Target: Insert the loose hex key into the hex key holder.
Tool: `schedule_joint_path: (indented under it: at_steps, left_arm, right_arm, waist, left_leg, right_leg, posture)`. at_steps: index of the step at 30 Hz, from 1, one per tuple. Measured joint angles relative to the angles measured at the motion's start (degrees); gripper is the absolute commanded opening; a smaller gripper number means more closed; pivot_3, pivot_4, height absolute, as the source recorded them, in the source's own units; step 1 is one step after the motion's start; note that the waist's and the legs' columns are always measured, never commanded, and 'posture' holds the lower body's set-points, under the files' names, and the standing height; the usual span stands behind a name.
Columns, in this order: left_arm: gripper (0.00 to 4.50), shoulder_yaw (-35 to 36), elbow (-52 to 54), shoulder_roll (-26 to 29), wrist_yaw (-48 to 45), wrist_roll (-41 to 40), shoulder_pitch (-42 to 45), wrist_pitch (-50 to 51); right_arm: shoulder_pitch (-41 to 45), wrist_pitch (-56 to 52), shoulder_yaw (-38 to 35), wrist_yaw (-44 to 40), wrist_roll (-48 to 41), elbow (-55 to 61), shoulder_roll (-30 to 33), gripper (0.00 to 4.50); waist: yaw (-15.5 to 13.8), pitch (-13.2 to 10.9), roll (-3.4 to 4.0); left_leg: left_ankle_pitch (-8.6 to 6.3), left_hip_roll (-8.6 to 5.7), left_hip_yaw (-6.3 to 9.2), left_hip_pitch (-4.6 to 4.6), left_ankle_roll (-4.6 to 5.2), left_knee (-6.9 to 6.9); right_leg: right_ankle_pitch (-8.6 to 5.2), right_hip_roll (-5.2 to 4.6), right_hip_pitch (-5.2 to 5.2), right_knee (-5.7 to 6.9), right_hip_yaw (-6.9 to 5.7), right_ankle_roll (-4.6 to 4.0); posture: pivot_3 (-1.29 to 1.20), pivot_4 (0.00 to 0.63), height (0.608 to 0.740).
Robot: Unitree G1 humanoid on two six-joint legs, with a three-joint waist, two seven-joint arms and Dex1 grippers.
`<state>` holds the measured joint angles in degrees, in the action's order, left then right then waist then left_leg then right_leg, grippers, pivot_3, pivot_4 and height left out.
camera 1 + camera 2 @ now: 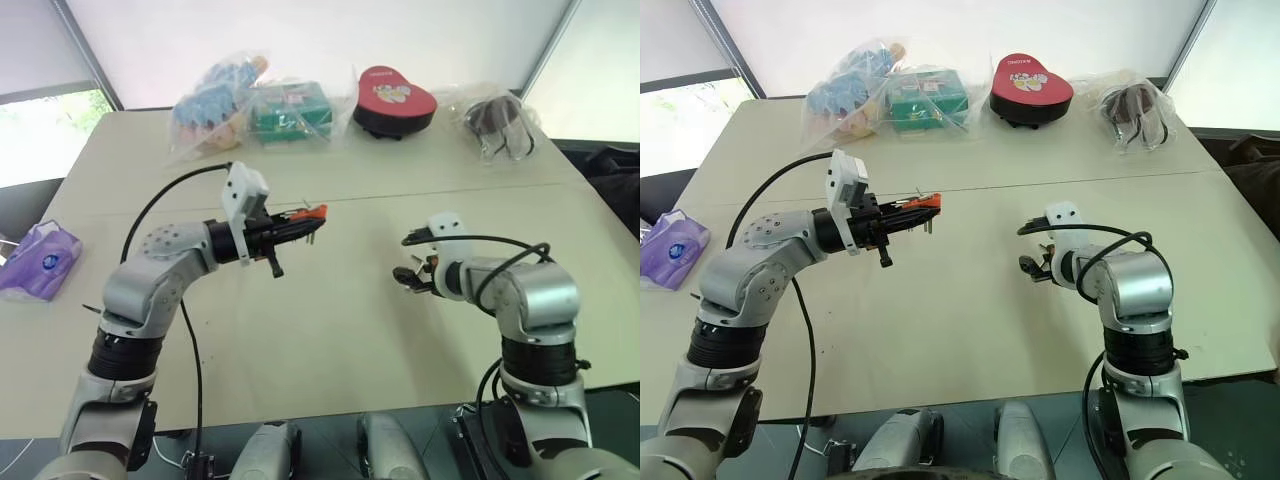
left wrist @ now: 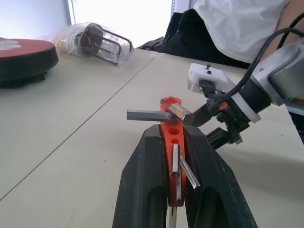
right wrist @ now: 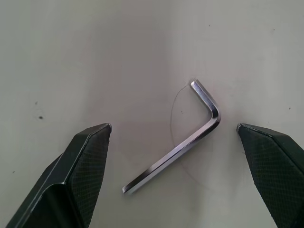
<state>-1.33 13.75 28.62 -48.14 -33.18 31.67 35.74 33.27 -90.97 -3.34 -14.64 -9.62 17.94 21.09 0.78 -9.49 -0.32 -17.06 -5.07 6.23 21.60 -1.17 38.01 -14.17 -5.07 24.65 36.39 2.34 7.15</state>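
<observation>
Loose hex key (image 3: 183,142): lies flat on the pale counter (image 3: 95,57), on its own, touching neither finger.
Key axis: in the right wrist view the long leg runs on a slant across the gap, and the short leg turns off at a bend close to one black finger (image 3: 273,166).
Key and jaws: right gripper (image 1: 407,257) hangs over it with jaws wide, the key between the two fingers and apart from both.
Wrist view's extra: the right wrist view shows the key's L shape and its bright bevelled edges; in the eye views I cannot make the key out under the gripper.
Hex key holder (image 2: 171,142): orange block clamped between the fingers of the left gripper (image 1: 298,226), held above the counter and pointing level toward the right arm.
Holder detail: the left wrist view shows thin keys lying along the block and one grey key sticking out sideways near its tip.
Far edge: red heart-shaped box (image 1: 394,101) and bagged items (image 1: 250,108).
</observation>
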Motion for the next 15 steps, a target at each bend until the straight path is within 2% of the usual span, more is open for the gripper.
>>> schedule_joint_path:
  at_steps: [3, 5, 6, 8, 13, 15]
  left_arm:
    - [0.0, 0.0, 0.91, 0.0, 0.58, 0.0, -0.32, 0.0]
    - [0.0, -0.01, 1.11, 0.0, 0.9, 0.0, -0.56, 0.01]
    - [0.0, -0.01, 1.16, 0.0, 0.99, 0.0, -0.63, 0.01]
    - [0.0, 0.01, 1.62, 0.04, 1.15, 0.0, -0.91, 0.01]
    - [0.0, 0.01, 2.11, 0.05, 1.64, 0.0, -1.31, 0.01]
    - [0.0, 0.0, 2.11, 0.06, 1.82, 0.01, -1.31, 0.0]
  right_arm:
    - [0.92, 1.3, 1.73, 1.7, 0.64, -1.74, 0.04, 4.39]
    - [1.27, 1.84, 2.28, 2.03, 0.63, -2.46, 0.13, 3.87]
    - [1.29, 2.05, 2.51, 2.02, 0.53, -2.55, 0.12, 3.55]
    - [1.44, 2.38, 2.94, 2.02, 0.41, -2.86, 0.12, 2.62]
    - [2.02, 1.47, 3.07, 1.98, 0.28, -3.51, 0.98, 0.01]
    - [2.18, 0.68, 2.86, 1.82, 0.01, -3.38, 2.05, 0.01]
  waist:
    - [0.0, 0.01, -0.02]
    - [0.0, 0.04, -0.04]
    - [0.0, 0.04, -0.04]
    - [-0.05, 0.04, -0.03]
    - [-0.21, 0.05, -0.05]
    - [-0.13, 0.07, -0.08]
  left_leg:
    - [0.0, 0.0, 0.0, -0.01, 0.0, 0.0]
    - [0.0, 0.0, 0.0, -0.04, 0.0, 0.0]
    - [0.0, 0.0, 0.0, -0.05, 0.01, 0.0]
    - [0.0, 0.0, 0.0, -0.05, 0.01, 0.0]
    - [-0.01, -0.02, 0.01, -0.04, 0.02, 0.02]
    - [-0.02, -0.01, 0.01, -0.04, 0.03, 0.01]
  right_leg:
    - [0.0, 0.0, -0.01, 0.0, 0.0, 0.0]
    - [0.0, 0.0, -0.05, -0.01, 0.0, 0.0]
    - [0.0, 0.0, -0.05, -0.01, 0.0, 0.0]
    - [0.0, 0.0, -0.07, -0.01, 0.0, 0.0]
    - [0.0, -0.01, -0.08, -0.03, -0.01, 0.0]
    - [0.0, 0.0, -0.09, -0.04, -0.01, 0.0]
  posture:
    - [0.0, 0.15, 0.74]
    - [0.0, 0.15, 0.74]
    - [0.0, 0.15, 0.74]
    - [0.0, 0.15, 0.74]
    - [0.0, 0.15, 0.74]
    - [0.0, 0.15, 0.74]
